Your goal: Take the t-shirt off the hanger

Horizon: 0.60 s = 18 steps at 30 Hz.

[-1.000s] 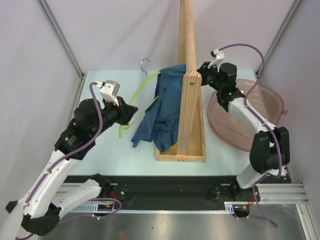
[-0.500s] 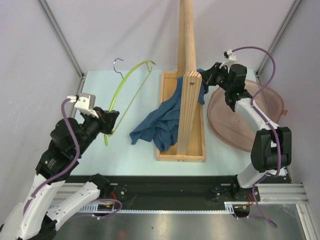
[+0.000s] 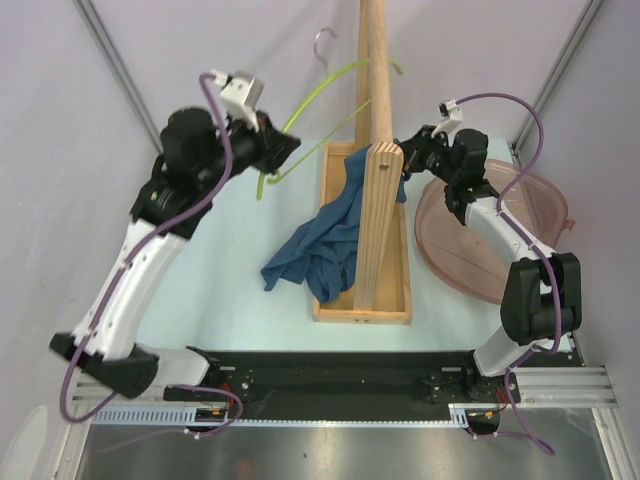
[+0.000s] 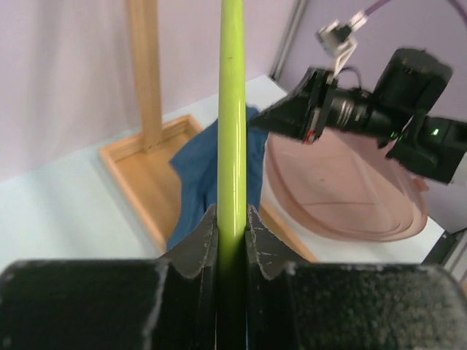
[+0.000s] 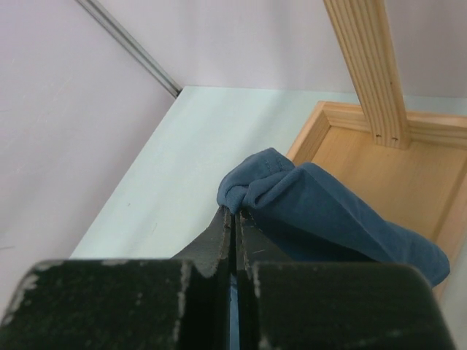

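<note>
Dark teal-blue t-shirt (image 3: 325, 245), plain soft fabric, hung in a crumpled drape at the centre of the top view. Its upper end was pinched just right of the tall wooden pole stand (image 3: 375, 230). Its body ran down across the stand's shallow tray base (image 3: 360, 316), and its lower folds spilled over the tray's left wall onto the pale blue table (image 3: 220, 290).

The right gripper (image 3: 410, 152) was clenched on a bunched fold of that fabric (its wrist view showed the two black jaws pressed together with cloth gathered right at their tips).

The thin lime-green hanger (image 3: 318, 88), with its small silver hook (image 3: 322, 40), was raised in the upper centre of the frame. It crossed the pole and stood well apart from the t-shirt, and no fabric showed on the visible parts of its arms. The left gripper (image 3: 285, 150) was grasping it, jaws tight on the green bar, as the left wrist view made plain.

A translucent pink bowl (image 3: 540, 200) sat at the right edge, under the right arm.

By my reading, the main job looked done, since garment and hanger were separate. What seemed left was tidying: letting the t-shirt go and setting the hanger down. The stretch of hanger hidden by the pole could not be checked.
</note>
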Each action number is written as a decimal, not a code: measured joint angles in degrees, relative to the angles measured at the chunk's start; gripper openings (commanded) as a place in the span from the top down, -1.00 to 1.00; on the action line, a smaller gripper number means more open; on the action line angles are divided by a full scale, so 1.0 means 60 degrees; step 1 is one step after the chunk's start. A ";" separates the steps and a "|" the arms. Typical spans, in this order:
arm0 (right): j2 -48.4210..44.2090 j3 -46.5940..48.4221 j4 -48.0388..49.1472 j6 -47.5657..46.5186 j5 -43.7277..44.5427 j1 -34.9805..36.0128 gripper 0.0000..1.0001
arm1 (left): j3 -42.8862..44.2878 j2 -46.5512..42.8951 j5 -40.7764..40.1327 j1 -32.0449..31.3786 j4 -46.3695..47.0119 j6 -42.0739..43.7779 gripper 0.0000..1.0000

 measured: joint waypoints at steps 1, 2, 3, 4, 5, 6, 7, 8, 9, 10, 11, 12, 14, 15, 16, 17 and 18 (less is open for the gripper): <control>0.0000 -0.0029 0.0036 0.0004 -0.0004 -0.0015 1.00 | 0.0594 0.0546 0.0321 0.0044 -0.0015 0.0029 0.99; 0.0000 -0.0066 0.0076 0.0011 -0.0015 -0.0033 1.00 | 0.1257 0.1053 0.0627 0.0098 -0.0095 0.0076 0.99; 0.0000 -0.0106 0.0113 0.0029 -0.0040 -0.0058 1.00 | 0.1934 0.1559 0.0903 0.0149 -0.0157 0.0102 1.00; 0.0000 -0.0146 0.0153 0.0055 -0.0062 -0.0091 1.00 | 0.2605 0.2040 0.1122 0.0193 -0.0255 0.0149 0.99; 0.0000 -0.0193 0.0178 0.0084 -0.0087 -0.0127 1.00 | 0.3311 0.2503 0.1330 0.0237 -0.0324 0.0157 0.99; 0.0000 -0.0233 0.0222 0.0117 -0.0124 -0.0178 1.00 | 0.3916 0.2896 0.1519 0.0280 -0.0557 0.0168 1.00; 0.0000 -0.0251 0.0222 0.0149 -0.0146 -0.0204 1.00 | 0.4288 0.3140 0.1657 0.0310 -0.0750 0.0168 0.99; 0.0000 -0.0270 0.0240 0.0178 -0.0175 -0.0229 1.00 | 0.4885 0.3534 0.1821 0.0353 -0.1042 0.0157 0.99; 0.0000 -0.0288 0.0273 0.0204 -0.0189 -0.0251 1.00 | 0.5326 0.3850 0.2000 0.0401 -0.1217 0.0153 0.99; 0.0000 -0.0295 0.0310 0.0229 -0.0208 -0.0273 1.00 | 0.5701 0.4138 0.2149 0.0430 -0.1344 0.0142 0.99; 0.0000 -0.0302 0.0328 0.0244 -0.0222 -0.0299 1.00 | 0.6022 0.4433 0.2262 0.0459 -0.1428 0.0124 0.99; 0.0000 -0.0324 0.0368 0.0248 -0.0244 -0.0321 1.00 | 0.6258 0.4677 0.2412 0.0477 -0.1406 0.0095 0.99; -0.0011 -0.0372 0.0423 0.0255 -0.0251 -0.0342 1.00 | 0.6386 0.5005 0.2707 0.0481 -0.1184 0.0051 1.00; -0.0011 -0.0393 0.0444 0.0255 -0.0255 -0.0368 1.00 | 0.6386 0.5129 0.2892 0.0481 -0.1016 0.0044 0.99; -0.0011 -0.0408 0.0466 0.0259 -0.0262 -0.0379 1.00 | 0.6386 0.5213 0.2994 0.0470 -0.0965 0.0044 0.99; -0.0011 -0.0426 0.0499 0.0273 -0.0266 -0.0382 1.00 | 0.6386 0.5271 0.3075 0.0474 -0.0907 0.0044 0.99; -0.0011 -0.0441 0.0528 0.0288 -0.0288 -0.0397 1.00 | 0.6386 0.5293 0.3136 0.0492 -0.0834 0.0044 0.99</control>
